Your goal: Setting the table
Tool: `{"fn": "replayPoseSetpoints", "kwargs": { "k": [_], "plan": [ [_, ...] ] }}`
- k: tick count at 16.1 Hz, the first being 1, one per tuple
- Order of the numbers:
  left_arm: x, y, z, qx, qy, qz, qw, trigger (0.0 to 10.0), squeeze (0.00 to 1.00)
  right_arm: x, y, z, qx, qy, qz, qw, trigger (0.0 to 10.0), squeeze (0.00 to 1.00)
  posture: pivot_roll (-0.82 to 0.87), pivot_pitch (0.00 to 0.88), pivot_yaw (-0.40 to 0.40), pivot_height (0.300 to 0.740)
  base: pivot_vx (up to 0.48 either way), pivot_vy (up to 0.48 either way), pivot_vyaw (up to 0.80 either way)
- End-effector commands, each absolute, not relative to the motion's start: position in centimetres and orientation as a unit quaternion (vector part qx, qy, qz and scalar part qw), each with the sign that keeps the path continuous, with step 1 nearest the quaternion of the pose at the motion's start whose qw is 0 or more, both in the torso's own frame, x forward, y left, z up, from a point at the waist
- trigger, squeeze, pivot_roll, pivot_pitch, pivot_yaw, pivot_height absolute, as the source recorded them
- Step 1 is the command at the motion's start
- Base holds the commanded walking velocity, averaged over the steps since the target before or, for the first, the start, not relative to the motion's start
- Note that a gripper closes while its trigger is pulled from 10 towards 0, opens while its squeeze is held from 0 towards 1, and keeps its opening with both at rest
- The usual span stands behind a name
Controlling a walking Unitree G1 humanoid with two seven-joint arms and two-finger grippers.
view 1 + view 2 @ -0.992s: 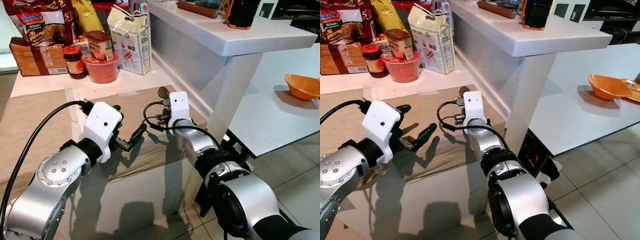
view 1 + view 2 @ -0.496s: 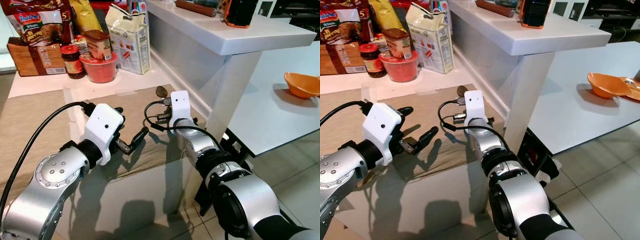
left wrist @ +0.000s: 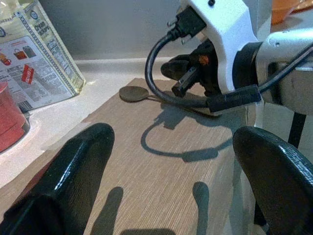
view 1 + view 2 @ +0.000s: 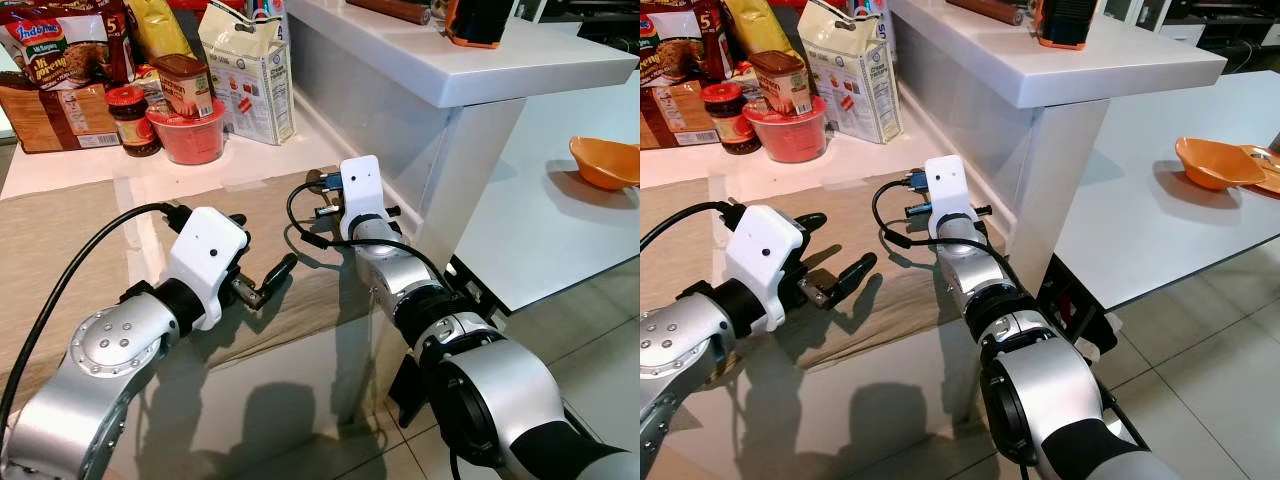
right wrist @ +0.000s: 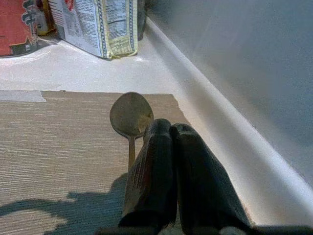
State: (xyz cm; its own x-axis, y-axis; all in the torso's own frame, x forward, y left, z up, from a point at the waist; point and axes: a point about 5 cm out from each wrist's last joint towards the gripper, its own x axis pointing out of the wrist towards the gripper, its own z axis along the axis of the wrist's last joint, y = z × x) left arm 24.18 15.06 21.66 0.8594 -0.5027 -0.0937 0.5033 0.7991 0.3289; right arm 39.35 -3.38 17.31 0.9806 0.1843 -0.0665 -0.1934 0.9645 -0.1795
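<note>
1. The spoon [image 5: 131, 115] lay flat on the brown placemat [image 4: 80, 240], near the mat's far corner by the wall of the raised bar, bowl end towards the groceries; that piece looked laid out already
2. No plate, fork or cup was to be seen on the mat, so by my reckoning most of the setting was left to do
3. An orange bowl [image 4: 604, 166] sat well apart on the white table [image 4: 540, 230] past the bar, perhaps one of the pieces to fetch, though that was a guess
4. Right gripper [image 5: 168, 147] was stretched forward low over the mat, its two black fingers pressed together with nothing between them, tips just beside the spoon's handle; whether they touched it I could not tell
5. Left gripper [image 4: 262, 280] hovered over the middle of the mat, its fingers [image 3: 63, 181] spread wide and empty, pointing towards the right wrist
6. The noodle packs, jar, red tub [image 4: 188, 135] and carton [image 4: 248, 70] stood bunched at the back of the counter [image 4: 250, 165], clear of both arms
</note>
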Motion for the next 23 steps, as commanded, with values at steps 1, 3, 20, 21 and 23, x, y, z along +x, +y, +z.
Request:
{"fn": "replayPoseSetpoints", "kwargs": {
  "k": [1, 3, 20, 21, 23],
  "plan": [
    [24.7, 15.4, 21.4, 0.164, -0.029, -0.222, 0.961, 10.0, 0.00, 39.4, -3.6, 19.1, -0.150, -0.070, 0.102, 0.981, 10.0, 0.00, 0.18, 0.000, -0.032, 0.732, 0.000, 0.000, 0.00],
    [25.0, 16.8, 19.9, 0.116, -0.023, -0.149, 0.982, 10.0, 0.00, 38.9, -3.8, 19.3, -0.136, -0.110, 0.121, 0.977, 10.0, 0.00, 0.16, 0.000, -0.049, 0.732, 0.000, 0.000, 0.00],
    [25.3, 17.3, 19.3, 0.088, -0.084, -0.059, 0.991, 10.0, 0.00, 28.8, -9.5, 15.7, -0.139, -0.160, 0.174, 0.962, 10.0, 0.00, 0.08, 0.000, -0.076, 0.732, 0.140, 0.000, 0.00],
    [25.3, 17.2, 19.3, 0.087, -0.084, -0.058, 0.991, 10.0, 0.00, 28.8, -9.2, 15.6, -0.137, -0.153, 0.178, 0.962, 10.0, 0.00, 0.08, 0.000, -0.076, 0.732, 0.454, 0.000, 0.00],
    [25.3, 17.2, 19.3, 0.093, -0.081, -0.058, 0.991, 10.0, 0.00, 28.9, -9.0, 15.5, -0.137, -0.147, 0.179, 0.963, 10.0, 0.00, 0.09, 0.000, -0.077, 0.732, 0.454, 0.000, 0.00]
  ]
}}
